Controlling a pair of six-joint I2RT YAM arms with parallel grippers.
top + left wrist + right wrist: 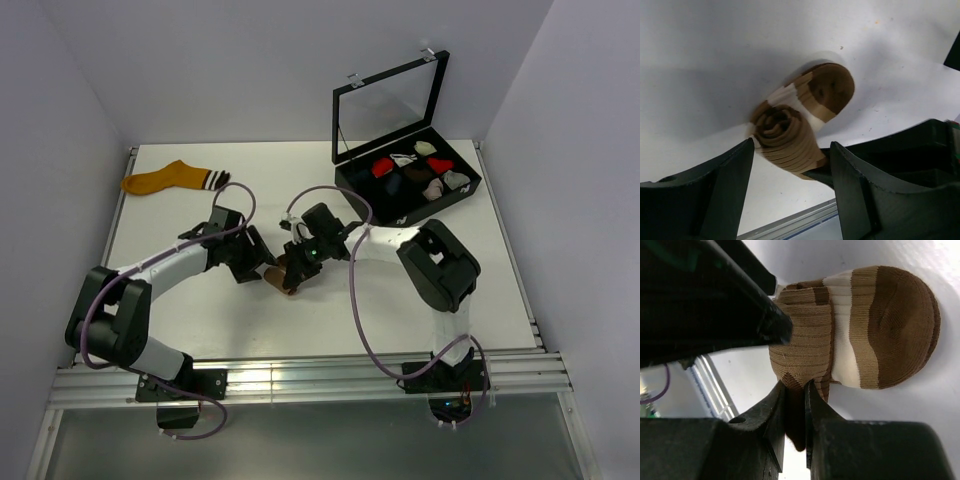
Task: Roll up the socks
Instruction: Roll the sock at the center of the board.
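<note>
The brown sock [287,280] with cream stripes lies mid-table, mostly rolled into a coil, its toe still flat. In the left wrist view the coil [787,135] sits just ahead of my open left gripper [790,170], whose fingers stand wide on either side. My right gripper [795,407] is shut on a fold of the brown sock [875,325] at the roll's edge. In the top view my left gripper [258,264] and my right gripper [300,262] meet over the sock. The mustard-orange sock [170,178] lies flat at the far left.
An open black case [352,178] with small sock bundles stands at the back right, lid raised. A metal rail [300,375] runs along the table's near edge. White walls close in the table on three sides.
</note>
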